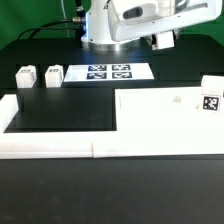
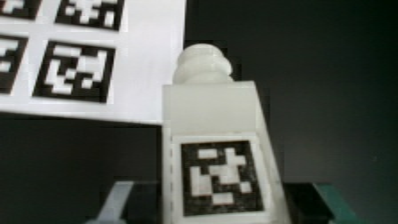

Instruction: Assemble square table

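Observation:
In the wrist view my gripper (image 2: pixel 217 196) is shut on a white table leg (image 2: pixel 214 130). Its tagged face is toward the camera and its rounded screw tip points away. The grey fingers (image 2: pixel 128 200) press on both sides of the leg. In the exterior view the gripper (image 1: pixel 165 40) hangs high at the back right, and the held leg is hard to make out there. The square tabletop (image 1: pixel 160 112) lies flat at the front right. Two loose legs (image 1: pixel 25 77) (image 1: pixel 53 74) lie at the back left. Another tagged leg (image 1: pixel 210 100) stands at the tabletop's right end.
The marker board (image 1: pixel 108 72) lies in front of the robot base and also shows in the wrist view (image 2: pixel 71 50), beside the held leg's tip. The low white border wall (image 1: pixel 50 147) runs along the front and up the exterior view's left side.

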Tool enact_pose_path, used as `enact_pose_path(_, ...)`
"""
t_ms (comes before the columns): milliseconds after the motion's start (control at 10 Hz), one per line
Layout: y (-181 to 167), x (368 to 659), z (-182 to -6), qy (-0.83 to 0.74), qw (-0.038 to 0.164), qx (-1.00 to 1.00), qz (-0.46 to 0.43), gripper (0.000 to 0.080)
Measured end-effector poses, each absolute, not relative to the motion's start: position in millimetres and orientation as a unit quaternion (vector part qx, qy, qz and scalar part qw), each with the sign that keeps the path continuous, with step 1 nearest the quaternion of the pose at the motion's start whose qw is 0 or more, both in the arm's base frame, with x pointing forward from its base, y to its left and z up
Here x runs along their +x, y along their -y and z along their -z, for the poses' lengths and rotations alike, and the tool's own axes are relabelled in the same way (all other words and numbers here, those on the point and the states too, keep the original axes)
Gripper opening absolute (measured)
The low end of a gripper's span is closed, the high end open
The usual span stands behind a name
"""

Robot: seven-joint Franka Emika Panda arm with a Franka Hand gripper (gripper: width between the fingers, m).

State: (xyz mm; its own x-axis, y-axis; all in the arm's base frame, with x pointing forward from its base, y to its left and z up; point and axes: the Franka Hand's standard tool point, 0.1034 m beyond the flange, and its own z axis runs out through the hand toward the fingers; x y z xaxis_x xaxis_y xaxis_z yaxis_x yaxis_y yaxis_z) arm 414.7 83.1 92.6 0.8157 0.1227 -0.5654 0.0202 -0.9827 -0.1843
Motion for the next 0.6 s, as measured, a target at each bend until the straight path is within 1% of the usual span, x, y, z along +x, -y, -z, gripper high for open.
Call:
enact_pose_path(100, -78, 420, -95.9, 0.042, 0.085, -0.959, -0.266, 0.0291)
enact_pose_path(200, -64, 438, -107.8, 0.054, 0.093, -0.964, -0.242, 0.0291)
enact_pose_path(300, -50, 466, -129.5, 0.061, 0.099, -0.972, -0.207, 0.0291)
enact_pose_path(400, -43, 480, -146.6, 0.069, 0.102, -0.975, -0.183, 0.0291)
enact_pose_path(500, -36, 502, -164.7, 0.081, 0.101, -0.982, -0.138, 0.0291)
enact_pose_path(600, -34, 507, -161.8, 0.069, 0.092, -0.991, -0.074, 0.0291)
